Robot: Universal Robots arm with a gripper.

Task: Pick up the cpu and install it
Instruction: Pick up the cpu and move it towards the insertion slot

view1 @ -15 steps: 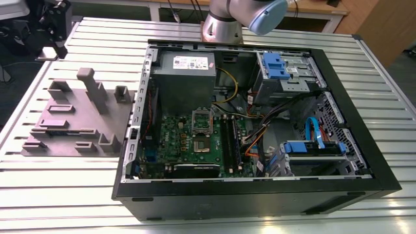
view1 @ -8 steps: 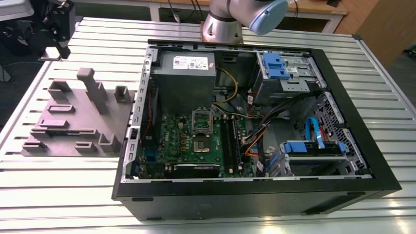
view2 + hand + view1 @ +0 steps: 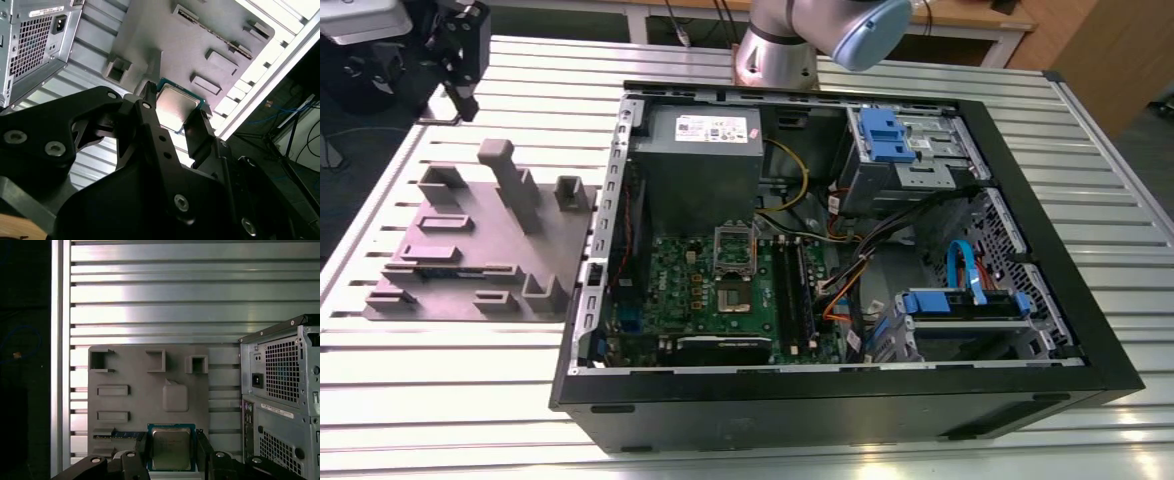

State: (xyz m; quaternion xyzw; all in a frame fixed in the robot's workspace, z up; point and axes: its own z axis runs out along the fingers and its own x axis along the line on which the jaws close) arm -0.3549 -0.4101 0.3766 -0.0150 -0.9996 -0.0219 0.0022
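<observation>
In both wrist views the cpu [image 3: 170,446] [image 3: 176,104], a small square chip with a shiny metal top, sits clamped between the two black fingers of my gripper [image 3: 171,452] [image 3: 175,120]. The gripper is shut on it. In the exterior view the gripper [image 3: 460,98] hangs at the far left, above the table and beyond the back edge of the grey block tray [image 3: 480,250]. The green motherboard [image 3: 720,290] lies in the open computer case, with its square socket [image 3: 734,290] to the exterior view's right of the gripper.
The black computer case [image 3: 854,400] lies open on the slatted metal table [image 3: 454,380], with a power supply [image 3: 700,150], blue drive brackets [image 3: 887,135] and loose cables inside. The arm's base [image 3: 781,55] stands behind the case. Raised blocks stick up from the grey tray [image 3: 150,390].
</observation>
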